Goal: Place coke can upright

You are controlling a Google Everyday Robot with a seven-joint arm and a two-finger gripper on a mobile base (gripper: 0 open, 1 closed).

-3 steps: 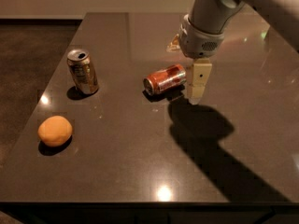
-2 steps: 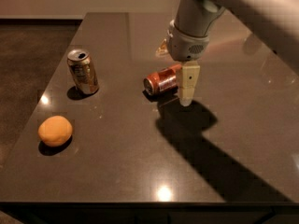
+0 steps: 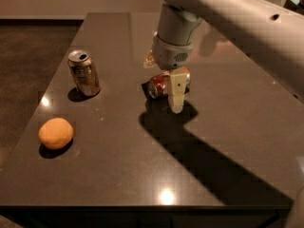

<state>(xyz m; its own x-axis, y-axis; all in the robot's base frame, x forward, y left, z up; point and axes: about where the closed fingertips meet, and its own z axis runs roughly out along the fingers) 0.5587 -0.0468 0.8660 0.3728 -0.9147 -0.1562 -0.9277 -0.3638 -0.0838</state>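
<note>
The coke can, red with silver ends, lies on its side near the middle of the dark table. My gripper hangs straight down over it from the grey wrist. The jaws are open and straddle the can. The cream near finger stands in front of the can's right part and stops a little above the tabletop. The far finger shows only as a cream tip behind the wrist. The can rests on the table and is not lifted.
A gold-brown can stands upright at the left. An orange lies near the table's left front edge. My arm crosses the upper right and throws a wide shadow over the table's right front.
My gripper has moved left and down, from beside the can's right end to straddling it. The can, the gold-brown can and the orange have not moved.
</note>
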